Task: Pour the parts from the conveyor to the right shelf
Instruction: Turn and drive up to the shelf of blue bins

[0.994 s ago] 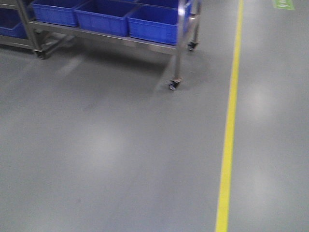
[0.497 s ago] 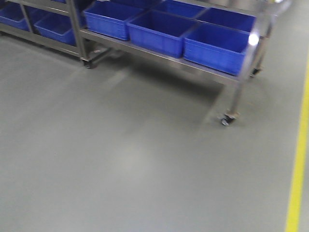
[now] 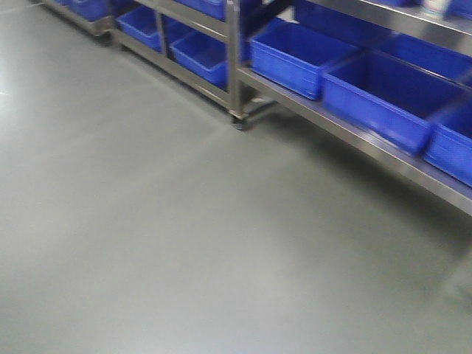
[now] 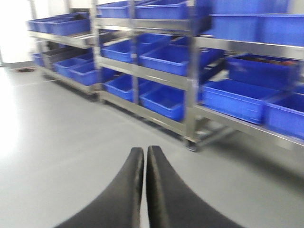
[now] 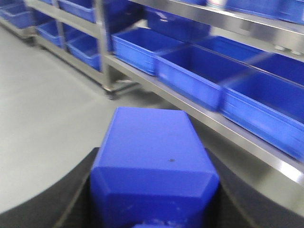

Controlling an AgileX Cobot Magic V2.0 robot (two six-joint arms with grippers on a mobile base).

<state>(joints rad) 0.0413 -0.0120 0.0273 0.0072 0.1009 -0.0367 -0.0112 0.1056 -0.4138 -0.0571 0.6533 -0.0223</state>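
Shelf (image 3: 233, 59) has swung to fill twelve to three o'clock. Right claw (image 5: 152, 204) carries the blue part (image 5: 152, 147); left claw (image 4: 144, 180) is pinched empty. Mid-carry; next, reach a bin (image 5: 190, 71) and tip.

No legible text, labels, numbers or signs; blue bins (image 3: 295, 55), right shelf (image 3: 234, 66) and floor (image 3: 147, 221) are motion-blurred.
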